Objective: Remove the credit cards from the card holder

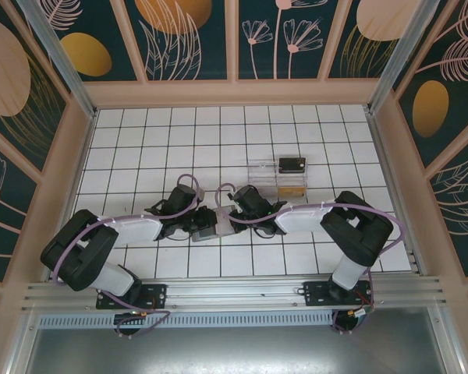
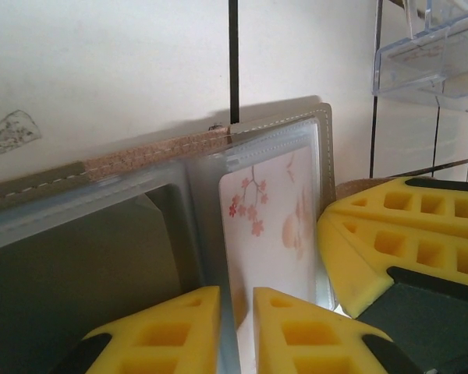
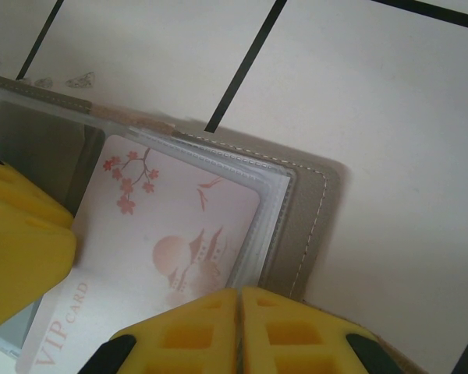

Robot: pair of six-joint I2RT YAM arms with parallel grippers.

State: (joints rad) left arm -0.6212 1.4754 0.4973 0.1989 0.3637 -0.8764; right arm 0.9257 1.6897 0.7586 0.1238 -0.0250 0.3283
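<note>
Your left gripper (image 2: 235,302) stands narrowly parted astride a clear sleeve (image 2: 207,202) of the card holder (image 3: 298,222); your right gripper (image 3: 239,296), fingers together, touches its edge beside a sleeved pink blossom credit card (image 3: 171,226); white tiled tabletop (image 1: 218,132); floral walls (image 1: 179,39) beyond.

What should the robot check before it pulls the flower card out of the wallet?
1. Card holder lies open on the tiled table: ok.
2. VIP card sits inside its clear sleeve, not yet out: ok.
3. Right gripper shut at the card's edge: ok.
4. Right gripper pinches the card, not just the sleeve: cannot tell.
5. Left gripper clamps the holder: not ok, it stands slightly open.
6. Clear plastic tray stands nearby: ok.
</note>
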